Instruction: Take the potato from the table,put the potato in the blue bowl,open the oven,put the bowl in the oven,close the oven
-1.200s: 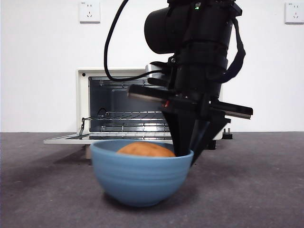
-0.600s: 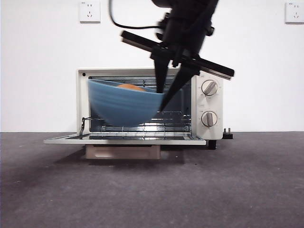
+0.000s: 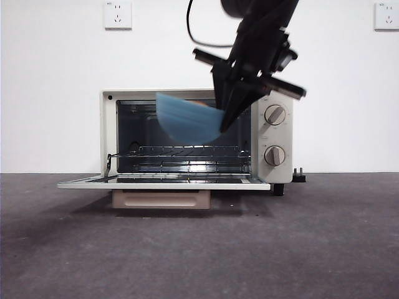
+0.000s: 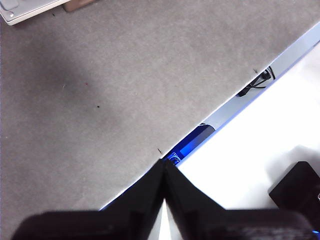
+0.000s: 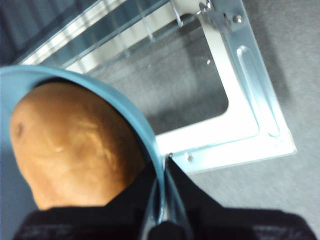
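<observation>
One cream-white oven (image 3: 187,140) with its door open, bearing two round knobs (image 3: 275,115). One blue bowl (image 3: 187,121), holding one orange-brown potato (image 5: 70,145). Two white wall sockets (image 3: 118,15) on the wall behind. Two black pincers: the right pincer (image 5: 162,200) and the left pincer (image 4: 164,192).

No legible text, brand, number or sign is present in any view. The oven (image 3: 187,138) shows markings around its two knobs (image 3: 275,135), at the right of its open cavity, but these are too small to read. The two wall sockets (image 3: 118,14), above the oven, carry no readable lettering.
</observation>
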You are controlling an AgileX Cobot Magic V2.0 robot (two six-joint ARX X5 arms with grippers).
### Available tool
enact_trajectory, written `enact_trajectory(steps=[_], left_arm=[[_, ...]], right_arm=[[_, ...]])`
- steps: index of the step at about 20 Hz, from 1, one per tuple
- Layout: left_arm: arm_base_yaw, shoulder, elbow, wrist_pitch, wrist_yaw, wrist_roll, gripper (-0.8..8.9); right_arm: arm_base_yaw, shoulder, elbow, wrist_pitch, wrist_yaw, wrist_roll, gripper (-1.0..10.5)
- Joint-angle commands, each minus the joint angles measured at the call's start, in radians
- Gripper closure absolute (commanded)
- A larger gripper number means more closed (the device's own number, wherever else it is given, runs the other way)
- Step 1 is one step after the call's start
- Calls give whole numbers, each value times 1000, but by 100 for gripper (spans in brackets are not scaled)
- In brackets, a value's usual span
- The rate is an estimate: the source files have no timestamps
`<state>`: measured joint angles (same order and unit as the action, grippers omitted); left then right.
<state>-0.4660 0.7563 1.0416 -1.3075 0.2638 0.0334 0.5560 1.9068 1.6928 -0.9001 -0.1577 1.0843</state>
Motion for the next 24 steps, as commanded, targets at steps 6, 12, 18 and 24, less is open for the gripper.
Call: enact_trajectory(steps=[6, 12, 18, 24], left_arm=[[0, -2, 1, 7, -3, 0, 819], [0, -1, 1, 7, -3, 1, 819], [0, 1, 1, 10, -3, 0, 819], [0, 1, 2, 4, -3, 1, 819]], right_arm=[[-11, 191, 299, -155, 35, 107, 959], [-34, 193, 314, -190, 119, 196, 959], [-41, 199, 314, -179, 169, 233, 959], [-58, 209, 314, -143, 163, 258, 959]])
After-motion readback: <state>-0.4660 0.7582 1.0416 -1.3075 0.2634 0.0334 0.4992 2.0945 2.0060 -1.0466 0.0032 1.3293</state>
